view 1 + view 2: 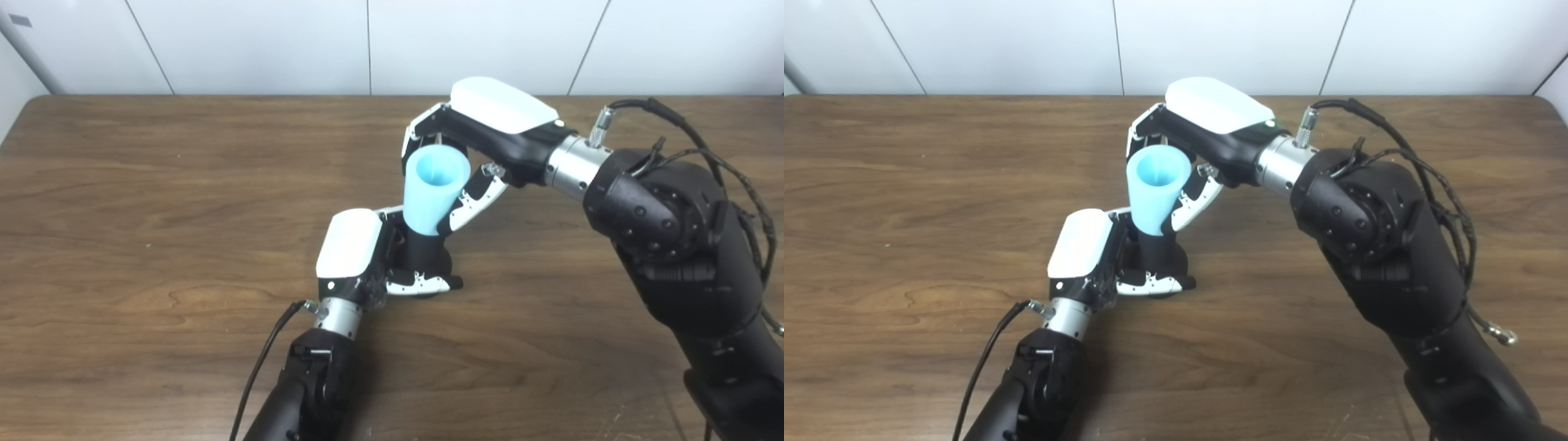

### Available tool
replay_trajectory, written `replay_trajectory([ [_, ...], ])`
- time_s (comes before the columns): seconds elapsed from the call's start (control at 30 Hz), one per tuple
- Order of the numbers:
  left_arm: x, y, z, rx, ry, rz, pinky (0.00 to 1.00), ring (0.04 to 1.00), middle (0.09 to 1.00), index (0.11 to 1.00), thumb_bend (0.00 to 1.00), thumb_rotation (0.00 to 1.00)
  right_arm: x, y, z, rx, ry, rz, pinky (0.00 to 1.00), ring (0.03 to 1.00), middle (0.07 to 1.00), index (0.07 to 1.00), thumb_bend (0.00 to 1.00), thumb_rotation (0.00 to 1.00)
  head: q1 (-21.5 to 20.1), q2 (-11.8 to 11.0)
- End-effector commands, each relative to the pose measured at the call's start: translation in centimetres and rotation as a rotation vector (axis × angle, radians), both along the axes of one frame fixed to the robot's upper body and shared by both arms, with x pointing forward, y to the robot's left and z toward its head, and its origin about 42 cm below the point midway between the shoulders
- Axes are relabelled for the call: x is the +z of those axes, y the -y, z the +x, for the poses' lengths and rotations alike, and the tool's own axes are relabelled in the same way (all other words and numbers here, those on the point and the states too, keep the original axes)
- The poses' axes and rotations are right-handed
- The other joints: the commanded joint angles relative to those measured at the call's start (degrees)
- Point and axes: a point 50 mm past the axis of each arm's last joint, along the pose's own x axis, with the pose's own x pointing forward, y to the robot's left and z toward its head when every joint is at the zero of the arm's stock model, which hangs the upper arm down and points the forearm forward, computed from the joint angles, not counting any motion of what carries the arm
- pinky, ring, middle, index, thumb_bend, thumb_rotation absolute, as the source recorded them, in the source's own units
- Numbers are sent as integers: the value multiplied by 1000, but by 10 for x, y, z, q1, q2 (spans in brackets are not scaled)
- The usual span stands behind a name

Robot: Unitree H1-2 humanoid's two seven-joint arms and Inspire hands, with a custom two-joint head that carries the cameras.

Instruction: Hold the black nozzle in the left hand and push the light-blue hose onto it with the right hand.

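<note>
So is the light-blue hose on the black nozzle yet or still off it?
On: the light-blue hose lower end covers the black nozzle top, tilted. Depth cannot tell.

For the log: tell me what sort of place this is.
Probably a lab or test room, not a home: a bare wooden table against plain white wall panels, with only the nozzle and hose held by the left hand and right hand.
</note>
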Motion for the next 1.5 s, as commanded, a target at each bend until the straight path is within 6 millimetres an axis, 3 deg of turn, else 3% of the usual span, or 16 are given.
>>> replay_trajectory([
  [0.0, -21, 1, -10, -14, -121, 31, 484, 538, 524, 470, 519, 0, 14, -2, -1, 33, 42, 16, 371, 387, 503, 512, 517, 0, 1, 0],
  [0.63, -23, 4, -11, -15, -130, 28, 477, 538, 528, 468, 518, 0, 36, 5, 3, -14, 53, 80, 384, 404, 510, 501, 517, 0, 2, 2],
  [1.47, -21, 5, -11, -14, -126, 25, 486, 546, 536, 460, 517, 0, 23, 3, 2, 33, 64, 12, 374, 378, 511, 517, 514, 0, 1, 8],
])
